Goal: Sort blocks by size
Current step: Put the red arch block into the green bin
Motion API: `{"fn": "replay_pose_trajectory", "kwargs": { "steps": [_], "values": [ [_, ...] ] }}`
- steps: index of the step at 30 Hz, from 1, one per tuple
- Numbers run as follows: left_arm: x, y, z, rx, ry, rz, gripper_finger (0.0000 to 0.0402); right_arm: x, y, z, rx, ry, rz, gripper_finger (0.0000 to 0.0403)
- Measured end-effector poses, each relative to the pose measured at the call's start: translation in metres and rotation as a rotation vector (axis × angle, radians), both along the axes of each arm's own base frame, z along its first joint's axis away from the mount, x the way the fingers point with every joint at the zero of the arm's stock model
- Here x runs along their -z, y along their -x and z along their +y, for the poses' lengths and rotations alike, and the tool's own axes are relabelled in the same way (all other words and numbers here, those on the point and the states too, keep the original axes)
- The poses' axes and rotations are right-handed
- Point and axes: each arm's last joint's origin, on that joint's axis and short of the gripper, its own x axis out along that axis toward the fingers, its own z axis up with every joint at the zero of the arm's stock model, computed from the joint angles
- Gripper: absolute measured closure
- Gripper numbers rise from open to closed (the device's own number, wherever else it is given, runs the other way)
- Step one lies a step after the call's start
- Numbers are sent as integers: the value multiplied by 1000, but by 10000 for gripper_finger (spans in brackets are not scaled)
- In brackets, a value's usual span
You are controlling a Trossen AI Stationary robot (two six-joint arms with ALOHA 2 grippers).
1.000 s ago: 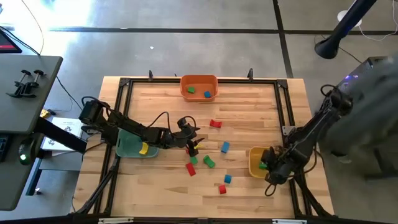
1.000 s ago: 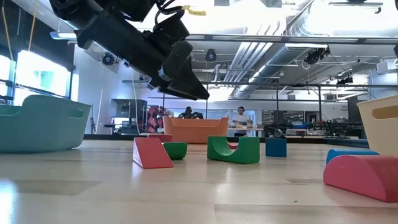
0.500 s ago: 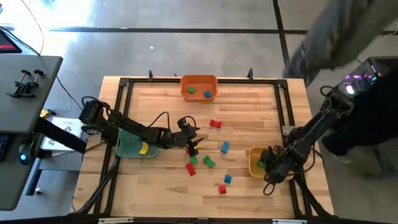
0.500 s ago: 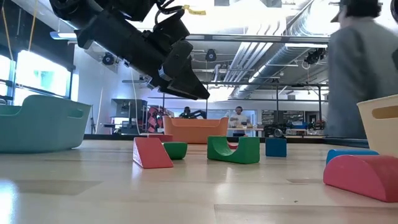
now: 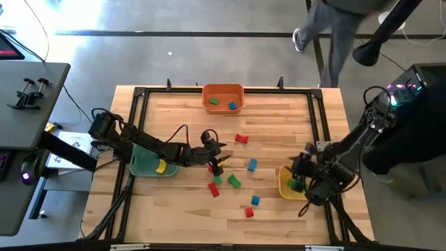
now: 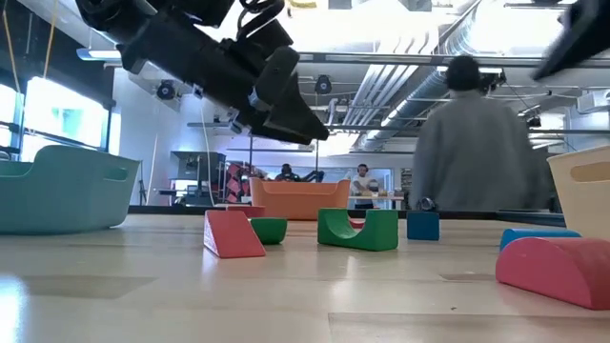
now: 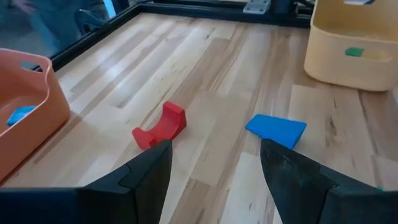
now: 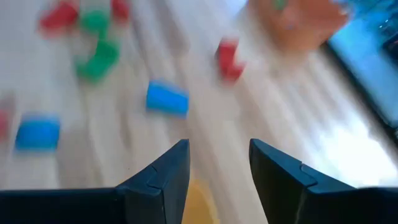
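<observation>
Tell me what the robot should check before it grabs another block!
1. Right gripper empty: ok, nothing between its open fingers.
2. Green block inside the yellow bin: ok.
3. Left gripper open: ok, over bare wood near the red arch block.
4. Loose blocks left on the table: ok, several, including a blue block.
5. Person clear of the table: cannot tell, walking close behind it.

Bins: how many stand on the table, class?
3: an orange bin at the middle of the back edge, a green bin on the left side, a yellow bin on the right side.
</observation>
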Motion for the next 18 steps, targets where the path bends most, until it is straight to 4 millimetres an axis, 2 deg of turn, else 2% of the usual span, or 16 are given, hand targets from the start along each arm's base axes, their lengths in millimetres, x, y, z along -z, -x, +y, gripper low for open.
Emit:
{"fn": "replay_pose_trajectory", "kwargs": {
  "steps": [4,8,13,16,18],
  "values": [
    [-3,-1,0,9,-13,-26,172,12,-14,-15,56,44,-8,232],
    [-6,-3,3,1,-6,-59,172,34,-37,-37,83,63,2,196],
    [-6,-7,26,8,13,-56,172,59,-73,-76,-63,-14,-35,133],
    [-9,-6,39,-7,-35,-31,172,67,-84,-101,-143,-34,-127,111],
    [-19,-2,47,-25,-47,-35,172,69,-87,-117,-148,-22,-197,108]
  ]
}}
